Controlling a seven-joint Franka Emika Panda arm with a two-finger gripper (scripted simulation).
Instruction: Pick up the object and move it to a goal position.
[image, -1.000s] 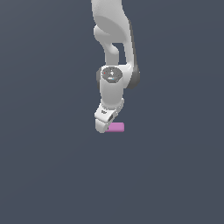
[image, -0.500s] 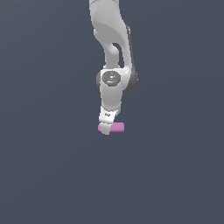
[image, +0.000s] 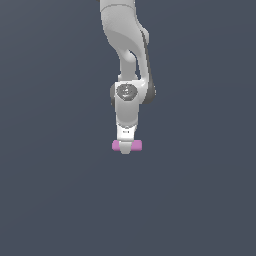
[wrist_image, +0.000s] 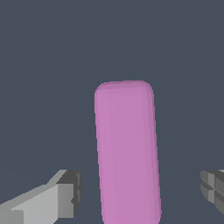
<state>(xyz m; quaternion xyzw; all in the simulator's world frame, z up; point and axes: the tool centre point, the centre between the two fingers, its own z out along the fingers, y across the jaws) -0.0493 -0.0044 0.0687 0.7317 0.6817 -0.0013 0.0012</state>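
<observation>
I see the arm (image: 131, 75) hanging nearly straight down, pincer (image: 126, 148) still above the pink block (image: 127, 145). In the exterior view the block lies flat and crosswise on the dark grey worktop (image: 60, 200), its two ends sticking out on the exterior view's left and right of the pincer, middle hidden behind it. The wrist view shows the block (wrist_image: 127, 151) running lengthwise between the two fingers (wrist_image: 65, 197), with clear gaps of grey worktop (wrist_image: 48, 65) on both sides, so the pincer (wrist_image: 140, 192) is spread wide and still above the block, not touching it as far as I can see. Block is narrower than the opening, roughly centred, slightly closer to one finger than the other. Block edges look rounded, surface plain matte. Can't tell from either view whether the fingertips are touching the worktop
</observation>
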